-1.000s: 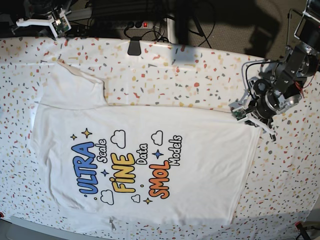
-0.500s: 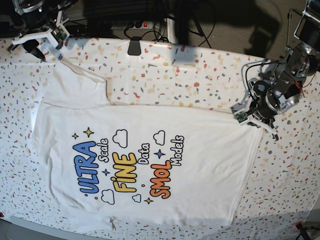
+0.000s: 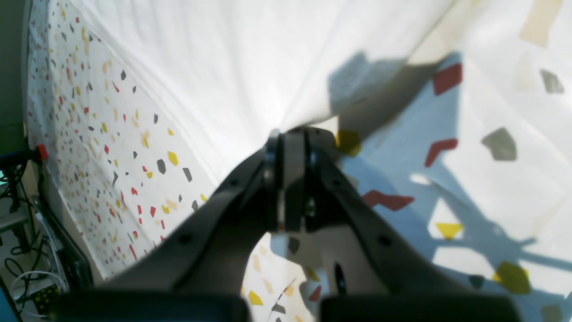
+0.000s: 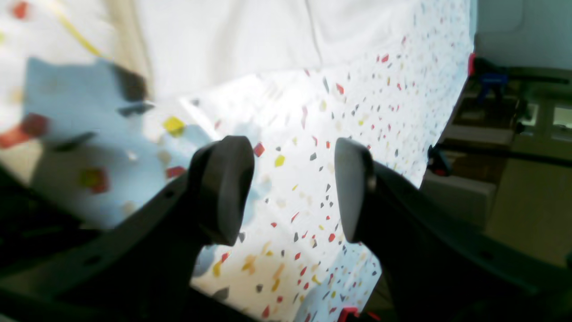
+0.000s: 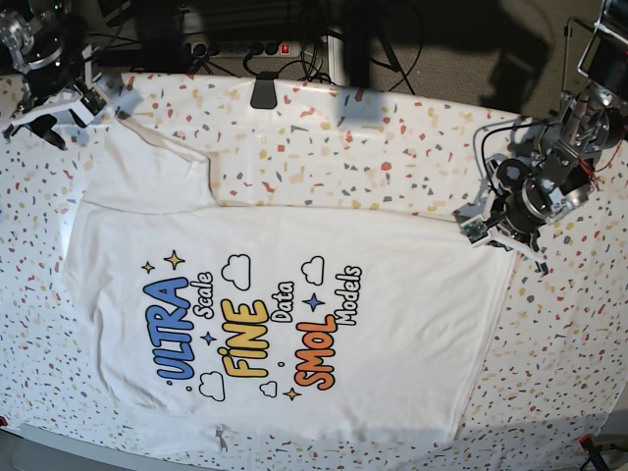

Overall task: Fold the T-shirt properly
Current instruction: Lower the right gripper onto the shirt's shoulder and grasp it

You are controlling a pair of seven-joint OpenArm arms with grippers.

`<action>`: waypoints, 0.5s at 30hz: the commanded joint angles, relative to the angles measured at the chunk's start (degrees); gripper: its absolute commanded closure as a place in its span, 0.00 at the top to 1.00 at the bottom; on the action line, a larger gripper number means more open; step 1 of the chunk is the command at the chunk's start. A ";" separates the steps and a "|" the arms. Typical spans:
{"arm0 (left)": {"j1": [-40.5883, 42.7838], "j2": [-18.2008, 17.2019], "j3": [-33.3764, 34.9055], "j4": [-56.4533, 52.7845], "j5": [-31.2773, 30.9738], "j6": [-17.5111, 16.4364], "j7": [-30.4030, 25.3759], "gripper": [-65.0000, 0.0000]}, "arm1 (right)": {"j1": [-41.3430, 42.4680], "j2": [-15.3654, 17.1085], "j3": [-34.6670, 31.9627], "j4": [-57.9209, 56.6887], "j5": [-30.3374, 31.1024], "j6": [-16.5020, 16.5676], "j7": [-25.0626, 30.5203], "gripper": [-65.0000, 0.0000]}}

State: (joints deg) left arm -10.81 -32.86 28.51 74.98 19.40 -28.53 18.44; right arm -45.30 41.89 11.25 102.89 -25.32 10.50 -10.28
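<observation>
White cotton-look T-shirt (image 5: 412, 324), printed front up, lies mostly flat on the speckled tablecloth (image 5: 324, 137) over the worktop, one short sleeve (image 5: 147, 172) sticking out at the far edge. Left fingers (image 3: 286, 134) pressed together, pinching the hem corner. Right fingers (image 4: 290, 188) spread, nothing between them, above the cloth just beside the sleeve. Fabric looks light, limp, probably thin; should drape and wrinkle easily, no breakage risk, may slide or drag the tablecloth. Best grab for the right: sleeve end, shallow pinch, shirt layers only. Lone-hand pull would likely skew it; keep tension even.
</observation>
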 commanded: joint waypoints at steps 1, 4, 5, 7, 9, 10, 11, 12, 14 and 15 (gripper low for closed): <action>-0.79 -0.79 -0.28 0.42 -0.17 -0.20 0.46 0.00 | 1.25 1.73 -0.46 -0.66 -0.48 -0.87 0.55 0.50; -0.76 -0.76 -0.28 0.42 -0.17 -0.20 0.48 0.00 | 5.38 3.82 -4.24 -4.42 -1.75 -0.15 0.42 0.50; -0.76 -0.66 -0.28 0.42 -0.17 -0.20 0.55 0.00 | 6.71 4.42 -5.75 -5.44 -2.67 0.24 0.42 0.50; -0.79 -0.22 -0.28 0.42 -0.13 0.02 1.84 0.00 | 9.20 5.49 -8.90 -7.06 -3.45 0.15 0.11 0.50; -0.76 0.20 -0.28 0.42 0.02 1.51 3.43 0.00 | 11.28 6.08 -11.19 -7.87 -3.45 0.15 -0.61 0.50; -0.79 0.35 -0.28 0.42 0.02 3.37 4.24 0.00 | 12.22 6.27 -12.04 -8.07 -3.45 0.15 -1.25 0.50; -0.76 0.46 -0.28 0.42 0.02 5.14 4.79 0.00 | 13.09 6.43 -12.81 -8.11 -3.45 0.22 -1.79 0.50; -0.76 0.46 -0.28 0.42 0.00 6.84 5.20 0.00 | 13.79 6.56 -13.38 -8.11 -3.45 0.24 -2.47 0.50; -0.79 0.44 -0.28 0.42 0.02 9.09 6.12 0.00 | 14.80 6.56 -14.14 -8.11 -3.48 0.26 -2.82 0.50; -0.79 0.44 -0.28 0.42 0.02 9.90 6.38 0.00 | 15.04 6.58 -14.38 -8.11 -3.67 0.50 -2.73 0.50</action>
State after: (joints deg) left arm -10.79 -31.44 28.60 75.00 19.20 -18.85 24.16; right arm -30.35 47.31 -3.53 94.13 -28.51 11.70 -13.43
